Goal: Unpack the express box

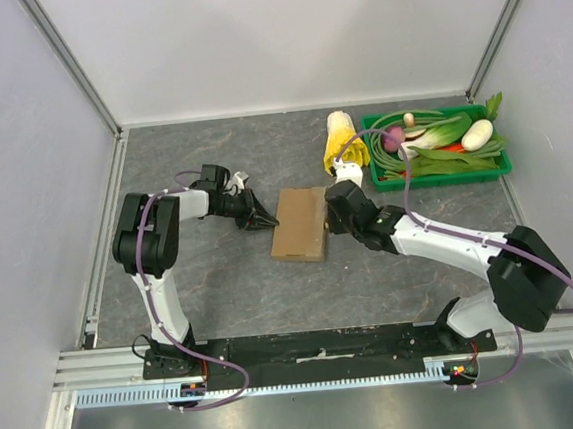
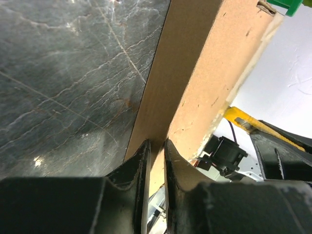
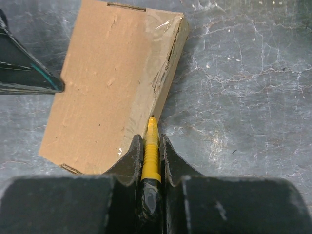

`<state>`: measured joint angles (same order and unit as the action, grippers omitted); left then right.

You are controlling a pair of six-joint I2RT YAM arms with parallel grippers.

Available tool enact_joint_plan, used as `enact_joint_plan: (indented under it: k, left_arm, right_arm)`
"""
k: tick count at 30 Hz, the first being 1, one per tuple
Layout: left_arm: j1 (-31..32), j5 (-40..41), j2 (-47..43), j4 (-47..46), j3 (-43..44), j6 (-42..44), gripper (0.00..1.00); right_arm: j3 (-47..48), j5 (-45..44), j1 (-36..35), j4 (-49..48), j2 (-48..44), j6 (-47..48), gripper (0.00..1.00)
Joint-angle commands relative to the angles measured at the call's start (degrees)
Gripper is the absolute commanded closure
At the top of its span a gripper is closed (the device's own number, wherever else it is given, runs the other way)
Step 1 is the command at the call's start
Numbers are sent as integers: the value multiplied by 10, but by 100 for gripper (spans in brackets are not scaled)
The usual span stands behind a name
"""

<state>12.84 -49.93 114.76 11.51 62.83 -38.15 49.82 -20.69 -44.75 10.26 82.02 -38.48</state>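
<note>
The express box (image 1: 299,223) is a flat brown cardboard mailer lying shut in the middle of the table. It also shows in part of the left wrist view (image 2: 209,73) and the right wrist view (image 3: 107,83). My left gripper (image 1: 267,219) reaches in from the left, and its shut jaws (image 2: 156,144) press against the box's left edge. At the box's right side, my right gripper (image 1: 329,221) is shut on a yellow ribbed tool (image 3: 151,146). The tool's tip touches the taped seam along that side, in front of the right gripper's jaws (image 3: 152,139).
A green tray (image 1: 444,177) of vegetables stands at the back right. A yellow and white object (image 1: 344,144) lies just left of it, behind the right wrist. Grey walls close off the table on three sides.
</note>
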Motion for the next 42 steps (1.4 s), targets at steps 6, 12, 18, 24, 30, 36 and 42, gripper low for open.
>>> enact_joint_plan:
  k: [6, 12, 18, 24, 30, 36, 42]
  left_arm:
    - [-10, 81, 3, 46, -3, 11, 79]
    - [-11, 101, -8, 69, 18, 33, 79]
    - [-13, 101, -10, 77, 23, 38, 79]
    - [-18, 103, -12, 83, 25, 39, 79]
    - [-22, 106, -14, 89, 29, 40, 79]
    - [-26, 112, -17, 93, 31, 44, 79]
    - [-28, 115, -20, 97, 34, 46, 79]
  right_arm:
    - [40, 46, -4, -55, -58, -5, 100]
    - [39, 59, -7, -68, -47, 0, 100]
    - [48, 70, -12, -79, -32, 5, 100]
    - [59, 72, -21, -85, -33, 9, 100]
    - [77, 65, -34, -75, -22, 12, 100]
    - [90, 58, -46, -65, -5, 16, 100]
    - [101, 69, -50, -55, 35, 20, 100]
